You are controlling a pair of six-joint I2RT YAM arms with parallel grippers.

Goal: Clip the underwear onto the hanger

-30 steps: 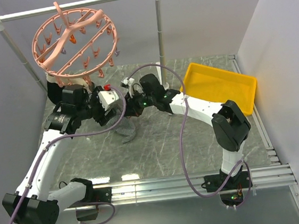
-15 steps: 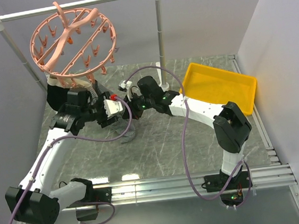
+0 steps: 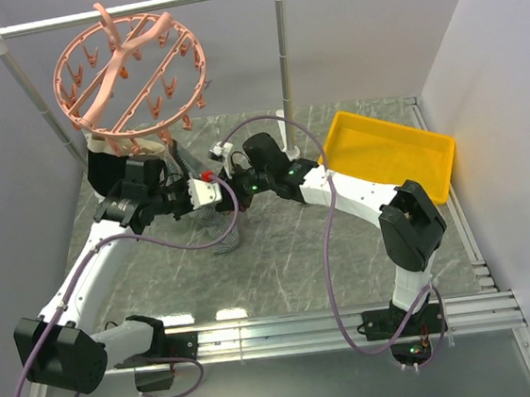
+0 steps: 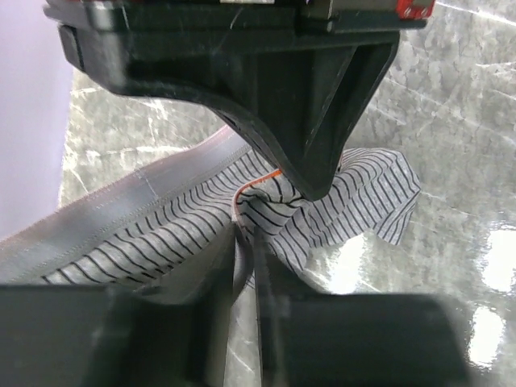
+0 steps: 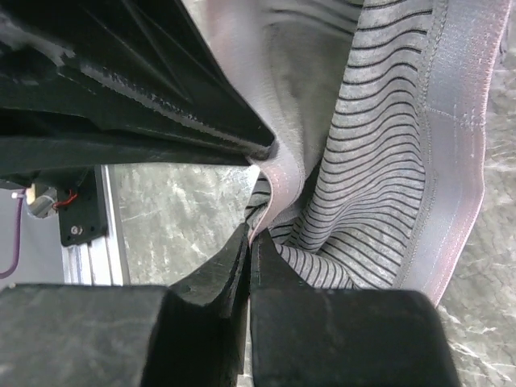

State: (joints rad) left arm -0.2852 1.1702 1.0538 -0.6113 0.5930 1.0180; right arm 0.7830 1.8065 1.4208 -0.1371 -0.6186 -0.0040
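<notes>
A grey marbled counter [image 3: 346,247] carries the whole scene, walled in by pale panels. At its far edge stands a grey metal rail [image 3: 131,9] on 2 posts. From the left part of that rail hangs the large round salmon-pink plastic drying hanger [image 3: 129,75], tilted, with crossbars and many small pink and orange clips [image 3: 154,106] dangling under it. A shallow yellow plastic tray [image 3: 388,152] lies at the far right of the counter, well apart from the hanger.

The 2 arms reach in from the near edge and meet just below the hanger, left of centre. Between them is the soft grey striped boxer-style underwear [image 3: 219,230]. It is bunched and held up, and its lower part droops toward the counter.

The left tool [image 4: 274,218] is clenched on a fold of the striped cloth [image 4: 347,201], with the darker waistband running off to the left in the wrist view. The right tool [image 5: 260,193] is pinched tight on the underwear's waistband edge [image 5: 363,161], and the striped fabric fans out beside it. The 2 tools sit just beside each other.
</notes>
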